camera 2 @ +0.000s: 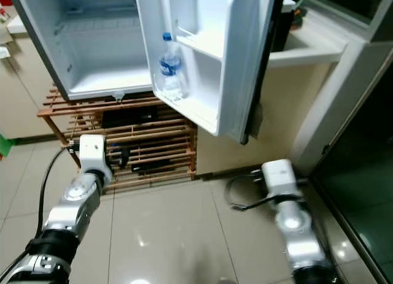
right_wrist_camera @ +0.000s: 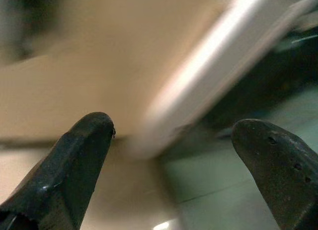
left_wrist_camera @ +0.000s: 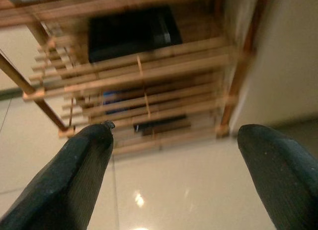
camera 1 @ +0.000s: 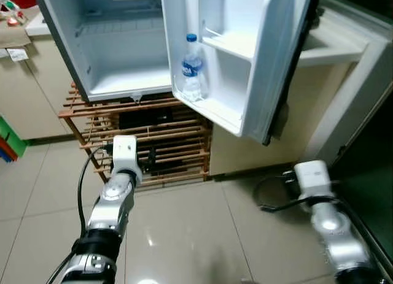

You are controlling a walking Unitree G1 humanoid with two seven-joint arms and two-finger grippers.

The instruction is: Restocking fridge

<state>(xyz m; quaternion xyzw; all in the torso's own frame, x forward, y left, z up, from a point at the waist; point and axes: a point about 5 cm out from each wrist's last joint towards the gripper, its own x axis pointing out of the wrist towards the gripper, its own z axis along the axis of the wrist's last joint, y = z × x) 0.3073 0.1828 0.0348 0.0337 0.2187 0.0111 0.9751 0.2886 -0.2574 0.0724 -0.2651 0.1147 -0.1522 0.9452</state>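
Observation:
A small white fridge [camera 1: 123,51] stands open on a wooden slatted rack [camera 1: 147,137]. Its door [camera 1: 245,57] swings out toward me. One clear water bottle with a blue cap [camera 1: 191,68] stands in the door's lower shelf. The fridge's inside looks bare. My left gripper [left_wrist_camera: 174,155] hangs low in front of the rack, open with nothing between its fingers. My right gripper [right_wrist_camera: 174,150] is low at the right near a beige wall and is open and empty too.
Dark boxes [left_wrist_camera: 131,34] lie on the rack's shelves. A beige counter [camera 1: 331,51] stands right of the fridge, with a dark glass door [camera 1: 368,173] at the far right. Glossy tiled floor [camera 1: 184,235] spreads below. Cabinets [camera 1: 31,81] stand at the left.

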